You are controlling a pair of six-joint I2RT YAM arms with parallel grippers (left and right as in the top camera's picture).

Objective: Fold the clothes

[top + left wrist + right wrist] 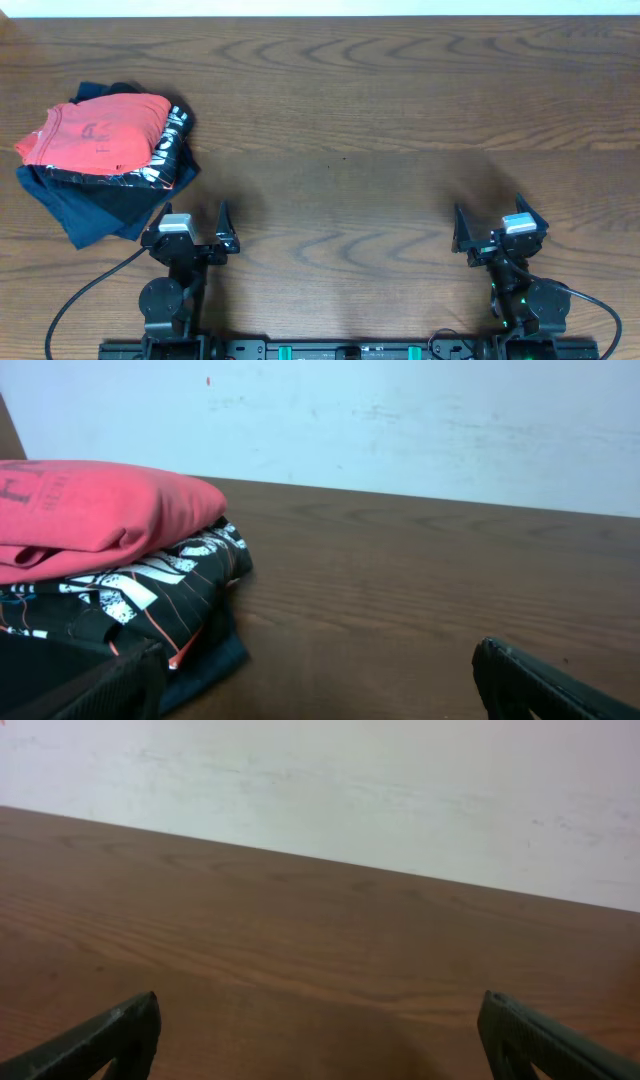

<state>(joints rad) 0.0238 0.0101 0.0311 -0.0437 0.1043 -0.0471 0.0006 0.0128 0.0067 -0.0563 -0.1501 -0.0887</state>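
The red-orange T-shirt [100, 132] lies folded on top of a pile of dark garments at the table's left side. It also shows in the left wrist view [95, 515], with faint lettering on its top. My left gripper [190, 232] is open and empty, just in front of and to the right of the pile; in its own view [318, 682] the left finger sits close by the dark cloth. My right gripper [498, 232] is open and empty over bare wood at the front right, as its own view [320, 1030] shows.
Under the red shirt lie a black garment with white and orange print [165, 160] [150, 595] and a navy one [95, 210]. The wooden table [350, 150] ends at a white wall [350, 780] at the back.
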